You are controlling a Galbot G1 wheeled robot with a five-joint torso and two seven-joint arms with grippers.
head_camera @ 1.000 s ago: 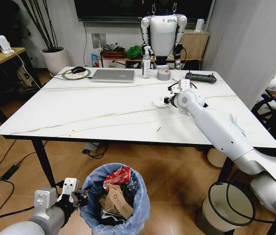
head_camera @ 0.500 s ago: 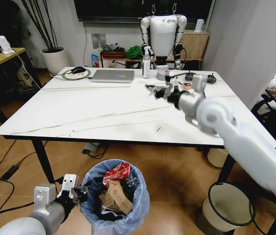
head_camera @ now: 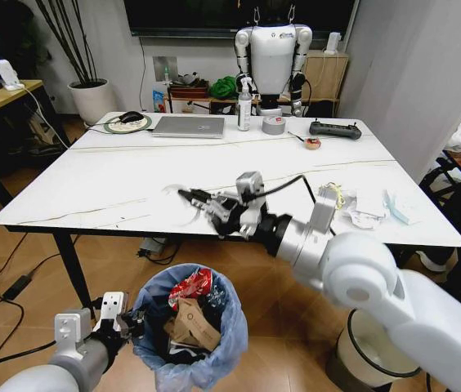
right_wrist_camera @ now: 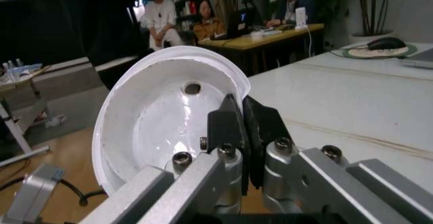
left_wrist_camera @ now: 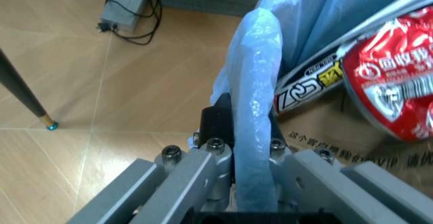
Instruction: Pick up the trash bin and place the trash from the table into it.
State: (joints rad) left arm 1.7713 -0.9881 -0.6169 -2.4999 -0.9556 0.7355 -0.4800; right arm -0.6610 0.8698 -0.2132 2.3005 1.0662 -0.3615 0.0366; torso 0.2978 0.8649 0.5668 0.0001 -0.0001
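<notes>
My right pincer (head_camera: 188, 196) has swung back from mid-bench, clenched on a white lid (right_wrist_camera: 162, 127); left pincer (head_camera: 126, 320) grips the trash bin (head_camera: 190, 327) rim below it.

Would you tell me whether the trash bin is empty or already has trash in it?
Partly filled: the trash bin, held at its rim by the left gripper, contains torn brown cardboard and a red wrapper.

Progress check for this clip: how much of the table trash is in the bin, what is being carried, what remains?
Done: the trash bin, held at its rim by the left gripper, already holds a red wrapper and brown cardboard. In hand: the right gripper pinches a white plastic lid at the table's front edge, near the bin. Left: crumpled tissues on the table's right side.
</notes>
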